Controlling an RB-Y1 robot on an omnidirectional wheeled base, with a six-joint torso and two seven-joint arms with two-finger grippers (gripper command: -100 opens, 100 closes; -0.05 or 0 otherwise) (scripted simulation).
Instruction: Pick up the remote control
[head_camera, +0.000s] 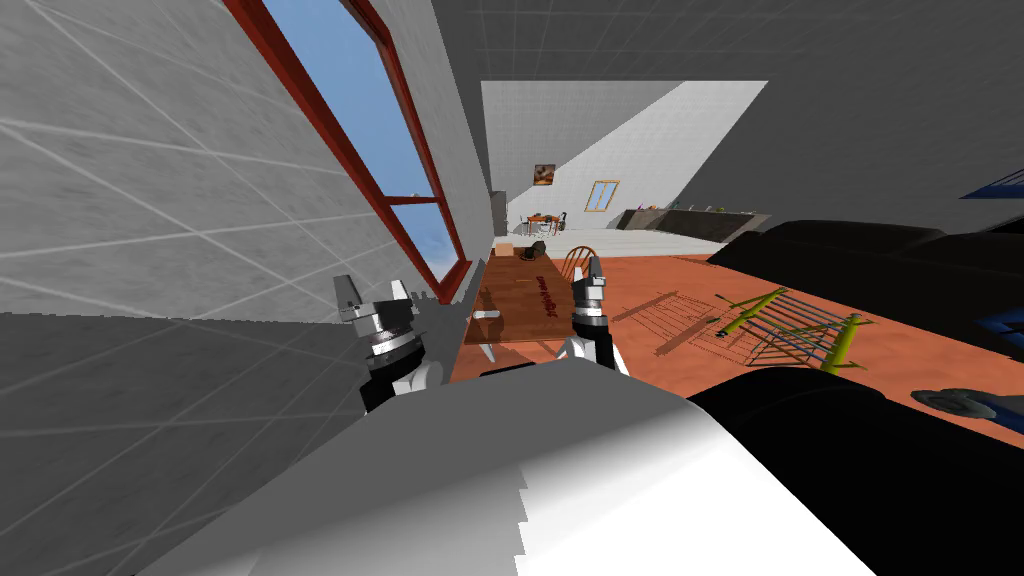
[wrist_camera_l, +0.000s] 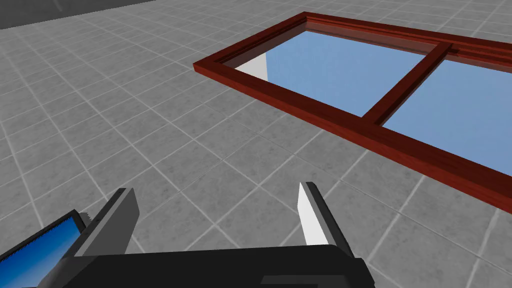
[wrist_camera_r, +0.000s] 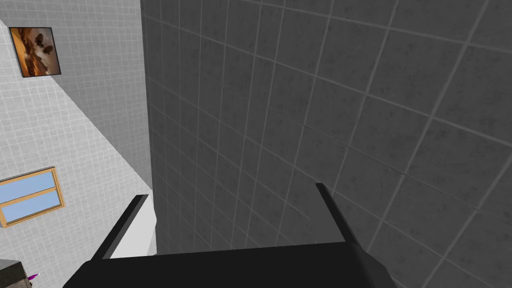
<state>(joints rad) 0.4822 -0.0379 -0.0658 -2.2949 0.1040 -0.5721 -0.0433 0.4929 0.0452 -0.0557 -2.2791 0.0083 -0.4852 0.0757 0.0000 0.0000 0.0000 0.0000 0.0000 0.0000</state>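
A long brown wooden table (head_camera: 505, 325) stands ahead against the wall under the window. At its far end lies a small dark object (head_camera: 531, 253), and a thin dark red strip (head_camera: 545, 295) lies mid-table; I cannot tell which is the remote control. My left gripper (head_camera: 372, 292) is raised near the wall, left of the table, and its fingers (wrist_camera_l: 312, 215) stand open with nothing between them. Over the table's right edge my right gripper (head_camera: 592, 270) is held up, also open and empty (wrist_camera_r: 232, 220).
A wooden chair (head_camera: 578, 262) stands at the table's far right. A green and blue rack (head_camera: 795, 325) lies on the orange floor to the right. A black sofa (head_camera: 870, 250) fills the right side. A tan box (head_camera: 505, 247) sits at the table's far end.
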